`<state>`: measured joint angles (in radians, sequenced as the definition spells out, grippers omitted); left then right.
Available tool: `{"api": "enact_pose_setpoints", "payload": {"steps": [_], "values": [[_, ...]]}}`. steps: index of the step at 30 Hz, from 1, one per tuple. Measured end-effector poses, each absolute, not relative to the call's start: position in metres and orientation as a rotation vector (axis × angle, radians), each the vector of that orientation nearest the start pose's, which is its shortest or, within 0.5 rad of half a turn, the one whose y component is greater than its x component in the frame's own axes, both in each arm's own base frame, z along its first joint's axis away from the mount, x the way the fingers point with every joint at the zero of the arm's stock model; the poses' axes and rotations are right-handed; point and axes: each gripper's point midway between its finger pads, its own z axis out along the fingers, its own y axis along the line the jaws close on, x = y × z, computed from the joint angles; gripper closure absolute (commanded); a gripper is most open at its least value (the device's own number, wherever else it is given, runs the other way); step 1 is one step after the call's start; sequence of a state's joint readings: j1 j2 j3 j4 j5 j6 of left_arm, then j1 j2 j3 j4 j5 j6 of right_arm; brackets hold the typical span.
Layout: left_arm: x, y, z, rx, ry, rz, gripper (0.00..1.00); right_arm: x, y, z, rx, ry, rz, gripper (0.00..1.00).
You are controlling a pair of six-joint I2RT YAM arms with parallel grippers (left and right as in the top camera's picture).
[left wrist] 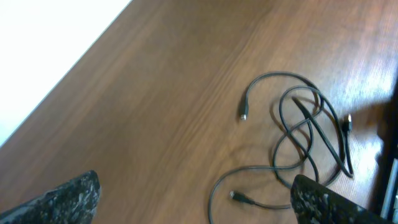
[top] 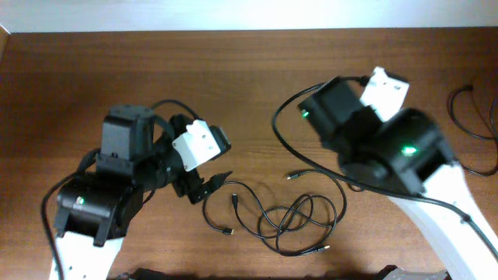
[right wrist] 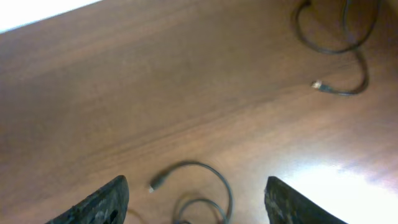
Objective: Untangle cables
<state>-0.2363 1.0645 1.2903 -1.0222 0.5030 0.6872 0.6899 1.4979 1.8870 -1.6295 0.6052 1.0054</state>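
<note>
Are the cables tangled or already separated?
Tangled. The cables lie in overlapping loops that cross one another, seen overhead and from the left wrist; only the plug ends stick out free.

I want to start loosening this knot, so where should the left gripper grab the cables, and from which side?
I'd grip the single strand just behind the leftmost plug end of the cables. It lies flat and alone, clear of the crossings to its right. Come down from the left with the open left gripper, jaws across the strand.
</note>
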Motion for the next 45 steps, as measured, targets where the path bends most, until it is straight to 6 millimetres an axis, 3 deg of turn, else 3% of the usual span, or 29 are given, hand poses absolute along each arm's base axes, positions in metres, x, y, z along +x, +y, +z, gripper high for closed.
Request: {"api": "enact_pose_setpoints", "payload": {"steps": [3,4,6,8,11,12,14,15,16,17,19,21,22,23,25,27,28,29,30,31,32,33,34,36,40,42,44,45], "values": [[0.223,-0.131,0.313,1.170,1.903,-0.294,0.02,0.263,0.099,0.231,0.608,2.551,-0.368,0.31],[0.216,-0.127,0.315,1.163,1.904,-0.274,0.03,0.261,0.101,0.219,0.628,2.567,-0.361,0.31],[0.202,-0.114,0.323,1.127,1.893,-0.198,0.05,0.258,0.118,0.172,0.676,2.639,-0.270,0.31],[0.188,-0.104,0.327,1.090,1.898,-0.153,0.05,0.256,0.132,0.145,0.737,2.663,-0.176,0.31],[0.181,-0.099,0.328,1.071,1.905,-0.135,0.05,0.236,0.160,0.104,0.905,2.672,-0.047,0.31],[0.181,-0.099,0.327,1.070,1.907,-0.135,0.05,0.231,0.170,0.096,0.937,2.664,0.001,0.41],[0.181,-0.099,0.327,1.069,1.909,-0.131,0.05,0.216,0.180,0.081,0.950,2.675,0.021,0.53],[0.181,-0.098,0.327,1.069,1.913,-0.130,0.05,0.207,0.182,0.073,0.954,2.689,0.018,0.69],[0.181,-0.098,0.326,1.069,1.913,-0.130,0.05,0.202,0.181,0.066,0.970,2.686,0.011,0.96],[0.181,-0.098,0.326,1.069,1.914,-0.130,0.05,0.196,0.178,0.059,0.984,2.689,-0.010,0.96],[0.181,-0.098,0.326,1.070,1.914,-0.130,0.05,0.210,0.192,0.060,0.921,2.660,0.084,0.96],[0.180,-0.099,0.326,1.072,1.917,-0.135,0.05,0.251,0.241,0.077,0.549,2.605,0.361,0.96],[0.180,-0.098,0.325,1.073,1.921,-0.137,0.05,0.275,0.264,0.096,0.262,2.553,0.478,0.96],[0.179,-0.099,0.325,1.074,1.918,-0.138,0.05,0.293,0.264,0.108,0.130,2.515,0.486,0.96],[0.179,-0.100,0.325,1.077,1.914,-0.146,0.06,0.336,0.239,0.135,0.044,2.450,0.458,0.96],[0.178,-0.101,0.326,1.080,1.912,-0.154,0.06,0.383,0.219,0.185,-0.007,2.336,0.536,0.96],[0.177,-0.101,0.325,1.083,1.913,-0.159,0.06,0.408,0.210,0.228,-0.029,2.232,0.625,0.96],[0.177,-0.102,0.325,1.083,1.914,-0.160,0.06,0.425,0.206,0.289,-0.094,2.095,0.767,0.96],[0.176,-0.102,0.324,1.085,1.918,-0.163,0.06,0.422,0.216,0.338,-0.205,1.986,0.900,0.96],[0.175,-0.102,0.323,1.087,1.923,-0.167,0.06,0.410,0.228,0.362,-0.298,1.937,1.001,0.96],[0.175,-0.102,0.322,1.088,1.926,-0.169,0.05,0.381,0.249,0.406,-0.485,1.830,1.177,0.96],[0.175,-0.102,0.322,1.088,1.925,-0.169,0.04,0.352,0.261,0.432,-0.633,1.755,1.303,0.96],[0.174,-0.102,0.322,1.091,1.924,-0.175,0.04,0.338,0.264,0.434,-0.688,1.750,1.364,0.96],[0.173,-0.104,0.322,1.095,1.922,-0.186,0.04,0.325,0.266,0.417,-0.695,1.850,1.452,0.96],[0.172,-0.105,0.323,1.098,1.919,-0.195,0.05,0.298,0.272,0.448,-0.923,1.631,1.563,0.96],[0.173,-0.105,0.323,1.097,1.918,-0.195,0.06,0.305,0.264,0.449,-0.892,1.637,1.544,0.96],[0.173,-0.105,0.323,1.097,1.917,-0.194,0.05,0.349,0.228,0.427,-0.594,1.828,1.431,0.96],[0.172,-0.105,0.323,1.098,1.916,-0.199,0.04,0.358,0.215,0.425,-0.543,1.844,1.412,0.96]]}}
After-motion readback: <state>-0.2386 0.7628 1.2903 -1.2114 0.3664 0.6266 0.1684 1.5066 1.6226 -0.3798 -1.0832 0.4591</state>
